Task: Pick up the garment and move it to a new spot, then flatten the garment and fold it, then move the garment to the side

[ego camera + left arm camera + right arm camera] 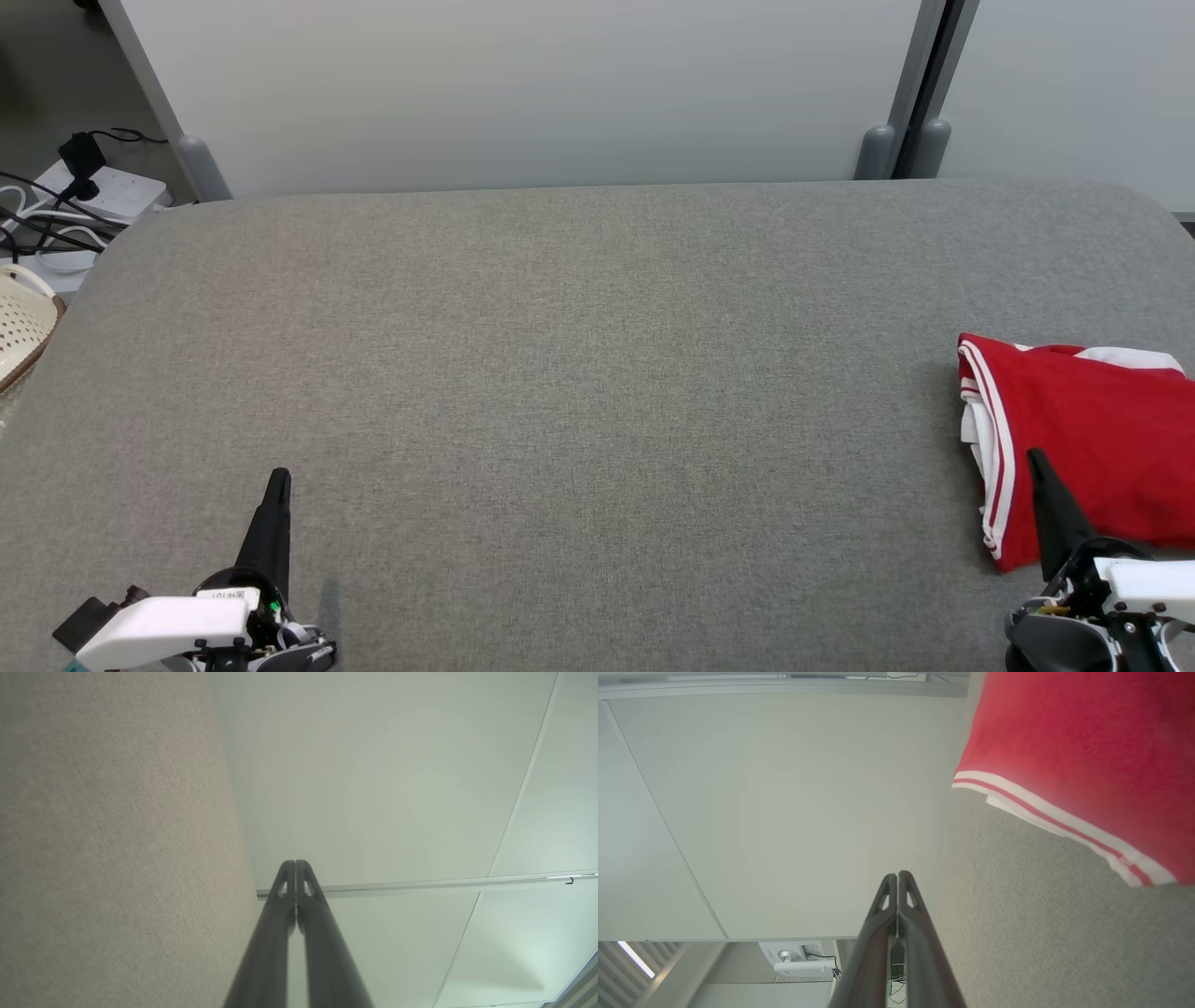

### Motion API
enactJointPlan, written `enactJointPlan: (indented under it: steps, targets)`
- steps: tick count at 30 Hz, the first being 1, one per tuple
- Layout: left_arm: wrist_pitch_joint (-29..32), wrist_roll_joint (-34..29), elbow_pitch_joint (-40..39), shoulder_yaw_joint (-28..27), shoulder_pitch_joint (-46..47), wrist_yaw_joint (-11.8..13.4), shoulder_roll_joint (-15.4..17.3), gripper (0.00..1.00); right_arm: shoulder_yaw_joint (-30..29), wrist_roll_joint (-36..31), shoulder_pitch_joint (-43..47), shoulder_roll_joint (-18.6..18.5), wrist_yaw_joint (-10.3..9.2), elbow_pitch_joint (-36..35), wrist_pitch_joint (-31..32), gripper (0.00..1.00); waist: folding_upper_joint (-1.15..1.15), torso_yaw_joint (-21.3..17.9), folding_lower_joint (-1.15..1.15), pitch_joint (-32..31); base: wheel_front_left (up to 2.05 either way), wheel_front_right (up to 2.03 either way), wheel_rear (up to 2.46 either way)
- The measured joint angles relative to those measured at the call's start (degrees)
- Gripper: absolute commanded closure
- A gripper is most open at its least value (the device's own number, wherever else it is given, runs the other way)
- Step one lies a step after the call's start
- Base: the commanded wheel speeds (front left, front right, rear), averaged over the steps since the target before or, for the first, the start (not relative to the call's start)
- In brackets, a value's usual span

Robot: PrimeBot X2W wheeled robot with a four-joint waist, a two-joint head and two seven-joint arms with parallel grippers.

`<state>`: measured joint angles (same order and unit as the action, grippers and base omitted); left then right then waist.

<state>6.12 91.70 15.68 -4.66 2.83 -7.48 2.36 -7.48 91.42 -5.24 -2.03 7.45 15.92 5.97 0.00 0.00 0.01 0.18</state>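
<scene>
One folded garment (1102, 420) just beside right claw (1033, 455) (closed, empty).

The garment (1088, 439) is red cloth with white-striped trim along its hem and a white panel at its far edge. It lies folded into a flat, compact bundle at about four o'clock on the grey worktop (560, 373), striped hem facing nine o'clock.

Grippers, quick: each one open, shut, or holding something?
Left gripper: jaws shut, holding nothing.
Right gripper: jaws shut, holding nothing; the red garment lies beside it, ungripped.
</scene>
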Motion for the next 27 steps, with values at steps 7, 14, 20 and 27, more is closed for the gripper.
enactJointPlan:
  steps: [7, 14, 20, 27]
  targets:
    - [0.21, 0.20, -0.04, -0.01, 0.01, 0.00, -0.01, 1.00, -0.07, 0.09, 0.02, -0.01, -0.05, -0.02, 0.00, 1.00, 0.00, 0.00, 0.00, 0.00, 0.00, 0.00, 0.00]
    - [0.23, 0.20, -0.04, -0.01, 0.01, 0.00, -0.01, 1.00, -0.08, 0.09, 0.02, -0.01, -0.05, -0.03, 0.00, 1.00, 0.00, 0.00, -0.01, 0.00, 0.00, 0.00, 0.00]
    - [0.23, 0.20, -0.04, -0.01, 0.01, 0.00, -0.01, 1.00, -0.08, 0.09, 0.02, -0.01, -0.05, -0.03, 0.00, 1.00, 0.00, 0.00, -0.01, 0.00, 0.00, 0.00, 0.00]
    - [0.23, 0.20, -0.05, -0.01, 0.01, 0.00, -0.01, 1.00, -0.08, 0.09, 0.03, -0.01, -0.05, -0.04, 0.00, 1.00, 0.00, 0.00, -0.01, 0.00, 0.00, 0.00, 0.00]
